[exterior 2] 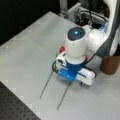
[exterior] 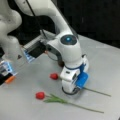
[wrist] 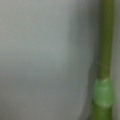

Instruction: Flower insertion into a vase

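Two red-budded flowers lie on the grey table. One flower [exterior: 53, 76] has its stem running under my gripper [exterior: 70, 91], which is lowered onto the table over that stem. The other flower [exterior: 40, 95], with green leaves, lies nearer a front view's bottom, apart from the gripper. Both stems [exterior 2: 46, 84] [exterior 2: 64, 95] stick out from under the hand in a front view. The wrist view shows a green stem [wrist: 105, 50] very close, with a paler green band [wrist: 102, 93]. The dark brown vase [exterior 2: 110, 65] stands upright behind the arm at a front view's right. My fingertips are hidden by the hand.
A metal block with a dark face [exterior: 37, 49] stands behind the arm. Blue-and-white gear [exterior: 7, 68] and an orange piece [exterior: 10, 79] sit at a front view's left. A black perforated board [exterior 2: 15, 107] borders the table at a front view's bottom left.
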